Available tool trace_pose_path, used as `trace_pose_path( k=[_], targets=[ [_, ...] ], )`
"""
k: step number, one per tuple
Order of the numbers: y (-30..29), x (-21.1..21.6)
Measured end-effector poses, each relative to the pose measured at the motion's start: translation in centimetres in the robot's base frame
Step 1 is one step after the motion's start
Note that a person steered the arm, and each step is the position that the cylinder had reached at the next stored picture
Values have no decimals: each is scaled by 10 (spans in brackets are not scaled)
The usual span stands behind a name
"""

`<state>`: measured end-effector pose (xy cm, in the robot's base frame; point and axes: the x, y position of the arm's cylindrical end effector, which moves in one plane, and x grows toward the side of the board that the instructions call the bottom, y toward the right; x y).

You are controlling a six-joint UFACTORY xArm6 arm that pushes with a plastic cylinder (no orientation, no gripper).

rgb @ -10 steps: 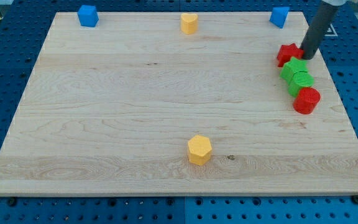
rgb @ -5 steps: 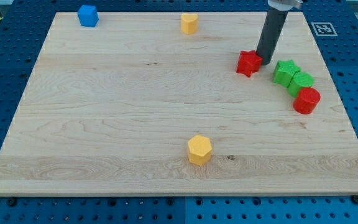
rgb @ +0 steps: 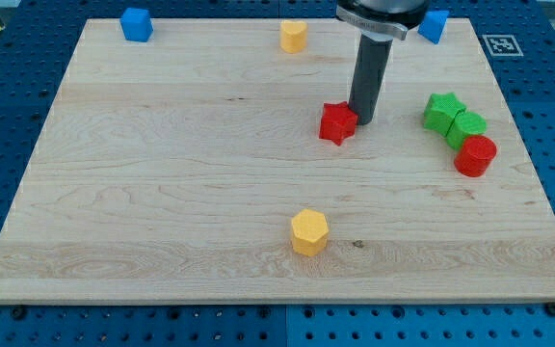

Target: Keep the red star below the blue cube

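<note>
Red star [rgb: 337, 122] touching my tip [rgb: 362, 121], on tip's left; no hand fitted.

Bright even light, sharp, faint shadows

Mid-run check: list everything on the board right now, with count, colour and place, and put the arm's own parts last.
Blue cube: 1, blue, top left corner of the board.
Second blue block: 1, blue, top edge toward the view's right, just right of the arm.
Yellow block: 1, yellow, top edge near the middle.
Yellow hexagonal block: 1, yellow, lower middle.
Red star: 1, red, right of centre.
Green blocks: 2, green, side by side near the right edge.
Red cylinder: 1, red, just below the green pair.
Board: 1, pale wood, on a blue pegboard surface.
My tip: 1, dark rod, right against the red star's right side.
</note>
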<state>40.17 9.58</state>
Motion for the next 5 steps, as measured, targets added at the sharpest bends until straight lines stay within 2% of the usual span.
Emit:
trace_pose_path(
  k=[5],
  targets=[
    [-80, 66]
  ],
)
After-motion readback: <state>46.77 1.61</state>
